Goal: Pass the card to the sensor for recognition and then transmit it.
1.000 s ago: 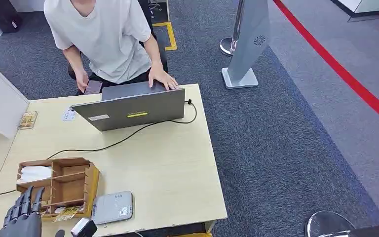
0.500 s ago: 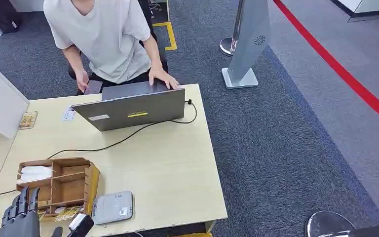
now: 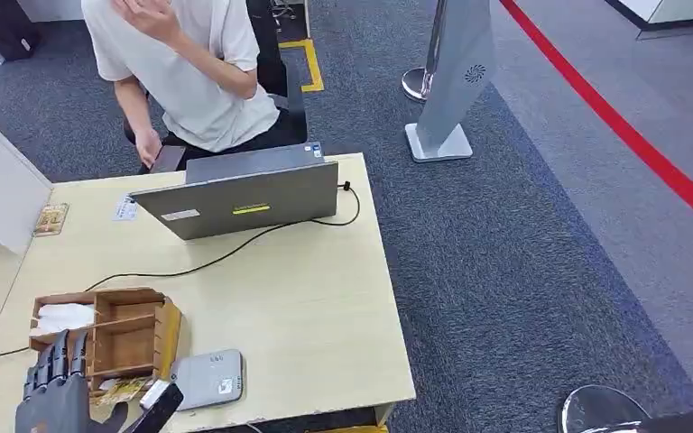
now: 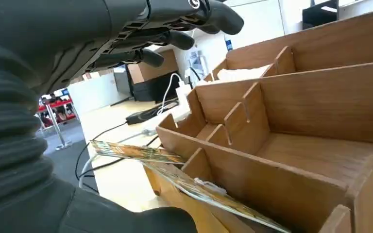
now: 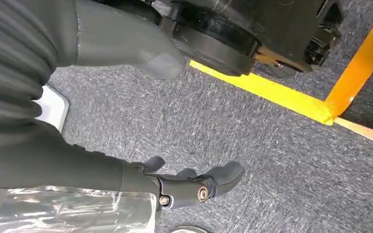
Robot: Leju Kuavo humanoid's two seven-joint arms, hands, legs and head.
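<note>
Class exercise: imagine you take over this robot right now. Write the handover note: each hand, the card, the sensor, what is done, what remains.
Left hand: open, fingers spread above the wooden organizer, holding nothing.
Right hand: hangs over the carpet, fingers loosely curled, holding nothing.
Card: lies at the organizer's near edge, beside the grey sensor pad.
Done: nothing yet.
Left: pick the card, present it to the sensor, hand it on.

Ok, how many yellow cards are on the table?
2 for sure: a card in the near slot of the wooden box, by the left hand; another card at the table's far left, beside the white partition. More may overlap in the slot.
</note>
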